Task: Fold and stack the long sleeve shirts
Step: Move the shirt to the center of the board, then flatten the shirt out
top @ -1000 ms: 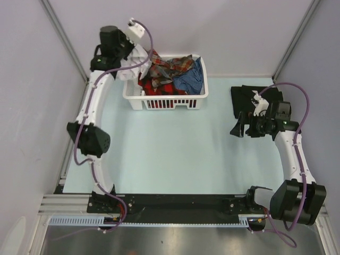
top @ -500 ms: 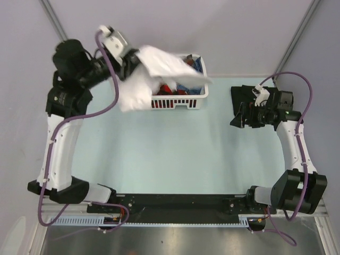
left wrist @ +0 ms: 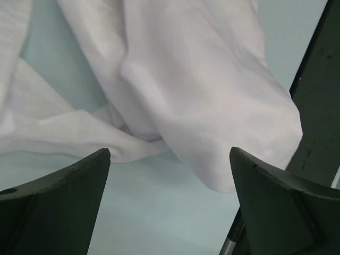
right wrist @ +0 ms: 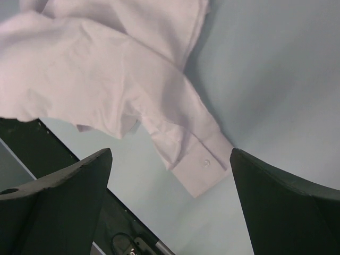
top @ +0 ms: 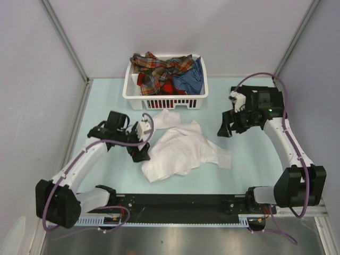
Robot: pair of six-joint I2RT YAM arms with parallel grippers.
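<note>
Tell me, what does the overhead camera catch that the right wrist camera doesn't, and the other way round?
Only the overhead view shows the white basket holding plaid shirts and a blue shirt, plus both arms, with the left gripper open beside the white shirt. Only the right wrist view shows the small button on the sleeve cuff. Both show the white shirt crumpled on the pale table and the right gripper open.

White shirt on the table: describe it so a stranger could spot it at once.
On the pale blue table, find the white slatted basket at the far edge. Just nearer than it lies the white shirt, crumpled in a heap. It alone is plain white; the basket holds plaid shirts and a blue shirt.
</note>
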